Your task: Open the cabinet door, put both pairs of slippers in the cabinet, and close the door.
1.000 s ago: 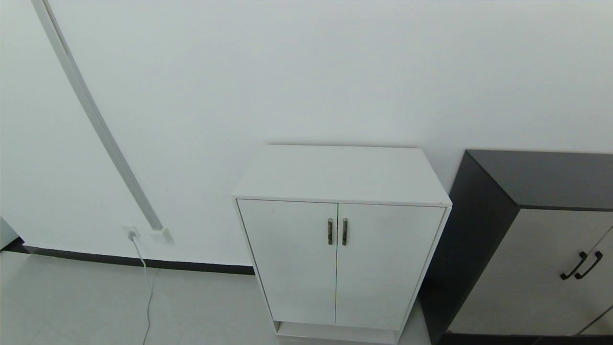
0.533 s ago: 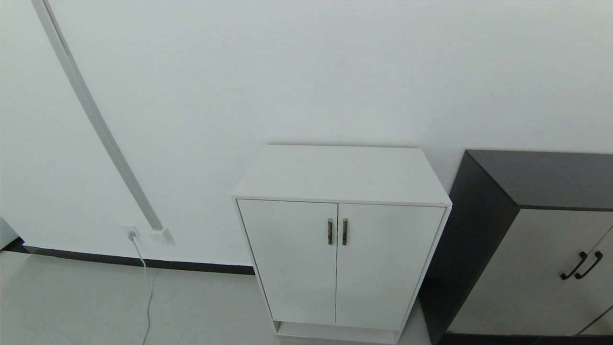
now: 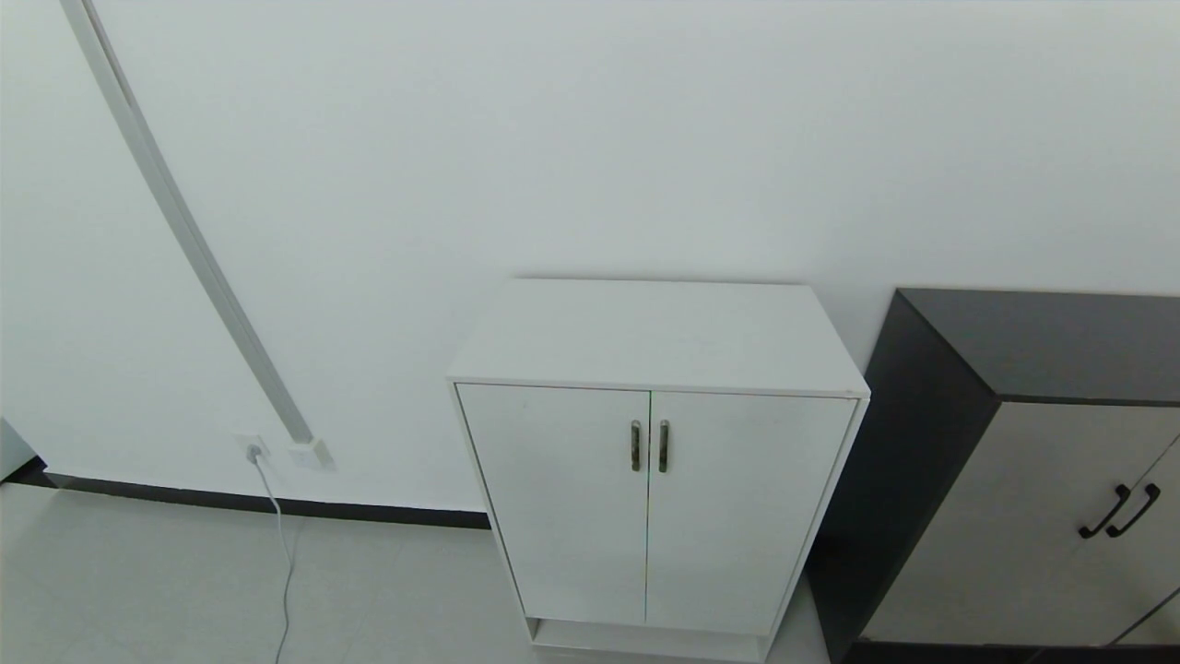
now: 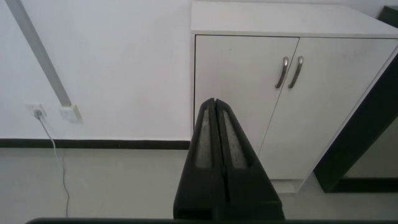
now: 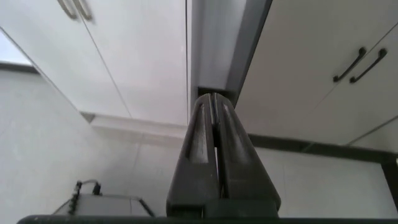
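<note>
A white two-door cabinet (image 3: 656, 461) stands against the wall with both doors closed and two dark vertical handles (image 3: 649, 445) meeting at the centre seam. In the left wrist view the cabinet (image 4: 249, 81) is ahead, and my left gripper (image 4: 214, 106) is shut with nothing in it, well short of the doors. My right gripper (image 5: 213, 99) is shut and empty too, held low in front of the gap between the white cabinet (image 5: 137, 56) and the dark one.
A dark cabinet (image 3: 1023, 461) with pale doors and black handles (image 3: 1120, 510) stands close on the right. A wall socket with a grey cable (image 3: 281, 544) trailing onto the floor sits left of the white cabinet. Open floor lies in front on the left.
</note>
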